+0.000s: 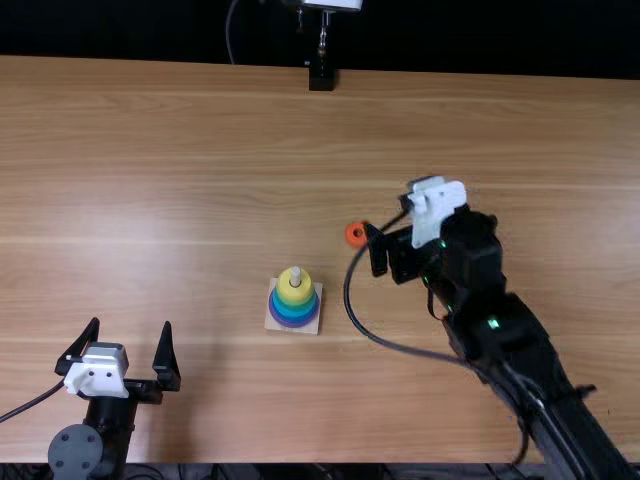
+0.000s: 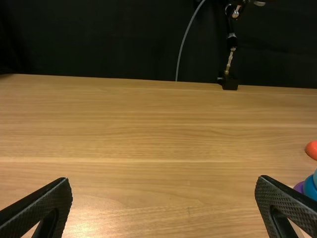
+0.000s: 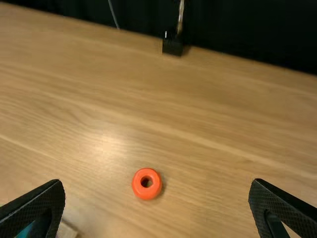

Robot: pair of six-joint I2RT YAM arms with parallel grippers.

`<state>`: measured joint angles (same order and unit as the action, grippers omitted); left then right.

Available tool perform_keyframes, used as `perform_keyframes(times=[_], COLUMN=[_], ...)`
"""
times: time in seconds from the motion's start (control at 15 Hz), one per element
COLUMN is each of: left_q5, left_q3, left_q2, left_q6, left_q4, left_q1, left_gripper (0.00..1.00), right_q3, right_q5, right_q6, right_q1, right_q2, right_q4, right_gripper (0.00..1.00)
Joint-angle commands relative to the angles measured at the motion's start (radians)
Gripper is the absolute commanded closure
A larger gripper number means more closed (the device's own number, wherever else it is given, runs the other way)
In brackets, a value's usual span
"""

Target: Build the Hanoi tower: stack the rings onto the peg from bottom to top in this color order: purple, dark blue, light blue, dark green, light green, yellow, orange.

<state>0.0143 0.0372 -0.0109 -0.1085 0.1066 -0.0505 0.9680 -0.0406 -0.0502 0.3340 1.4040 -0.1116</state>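
Clock directions are read in the top view, with the peg (image 1: 296, 274) as centre and twelve o'clock at the table's (image 1: 190, 150) far edge.

Item under inspection: orange ring (image 3: 139, 185), lying flat on the table between one and two o'clock of the peg, off the base (image 1: 276, 323). Yellow ring (image 1: 284, 292) is the topmost ring on the peg; blue and teal bands show beneath it, with purple ring (image 1: 291, 321) at the bottom. Light green cannot be told apart from its neighbours. In my judgement orange is the last ring outstanding and the job is near its end.

Right gripper (image 3: 157, 182): at about two o'clock of the peg, close to the orange ring. Fingers spread wide, nothing held; the ring lies ahead, in line with the space between them. Left gripper (image 1: 131, 324): between eight and nine o'clock, well apart from the peg, fingers likewise wide apart and empty.

Handling assessment: the ring looks like smooth, rigid plastic, probably light and unlikely to break. Its rounded wall could let it squirt out or tip if pinched high or off centre. Recommended hold: straight across the full width of the outer wall, one finger at each side, pads low towards the table, hole left free and facing down for the peg. Moderate pressure should suffice. Keep the ring level and centred before release; a tilted ring may catch on the peg's tip.
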Motion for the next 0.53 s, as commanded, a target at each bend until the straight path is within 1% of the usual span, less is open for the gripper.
perform_keyframes(times=[0.0,0.07,0.13,0.27,0.47], left_q5=[-0.003,-0.003,-0.003,-0.003,-0.003], left_q3=[-0.037,-0.037,-0.037,-0.037,-0.037], left_q2=[0.011,0.011,0.011,0.011,0.011], left_q6=[0.007,0.007,0.007,0.007,0.007], left_q4=[0.004,0.004,0.004,0.004,0.004], left_q1=[0.012,0.012,0.012,0.012,0.012], left_gripper=[0.0,0.0,0.0,0.0,0.0], right_q3=[0.055,0.089,0.13,0.198,0.262], right_q5=[0.004,0.015,0.011,0.009,0.019], right_q6=[0.01,0.012,0.004,0.004,0.006], right_q1=[0.008,0.005,0.007,0.01,0.014], right_q2=[0.067,0.125,0.184,0.288,0.414], right_q4=[-0.002,0.0,-0.002,-0.004,-0.05], right_gripper=[0.0,0.0,0.0,0.0,0.0])
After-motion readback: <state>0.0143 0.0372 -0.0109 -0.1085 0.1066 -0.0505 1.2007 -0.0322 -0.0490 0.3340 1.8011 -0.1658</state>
